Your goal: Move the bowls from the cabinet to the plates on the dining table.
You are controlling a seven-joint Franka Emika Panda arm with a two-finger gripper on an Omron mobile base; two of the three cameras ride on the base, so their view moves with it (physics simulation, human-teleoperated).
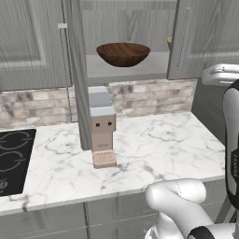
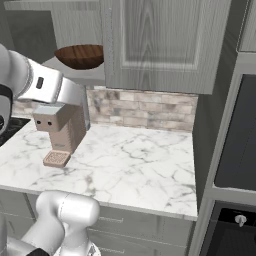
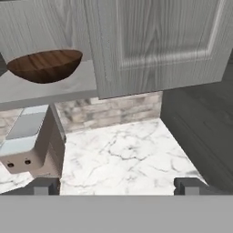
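Wall cabinet (image 1: 126,70): grey, panelled, left door swung open, right door shut, a grey shelf exposed inside. Taken below as the landmark.

Dark wooden bowl (image 1: 123,53): wide, shallow, wood-grain; seated upright on the cabinet shelf, towards its left half. It is also seen from the right base camera (image 2: 80,55) and from the hand camera (image 3: 45,66). Untouched, not lifted.

Pale bowl (image 1: 170,43): a small yellowish sliver is made out at the right of the shelf, mostly hidden behind the closed right door; shape cannot be confirmed.

Coffee machine (image 1: 102,126): beige and grey, standing on the marble table (image 1: 154,149) directly below the cabinet's left door edge.

Hob (image 1: 11,158): black, set into the table well to the left of the cabinet.

Gripper (image 3: 116,185): fingers (image 3: 186,185) spread as wide as they go, nothing between them; held in front of the cabinet at about the height of its shelf, well apart from the wooden bowl, the camera being aimed slightly down, with the shelf and the right door in view.

Progress, judged: the cabinet is already opened; no bowl has been moved. Neither the plates nor the dining table is within these views. Both bowls remain to be grasped, carried and set on plates, so the task is reckoned to be at its early stage, with the reach for the wooden bowl likely the step in hand.
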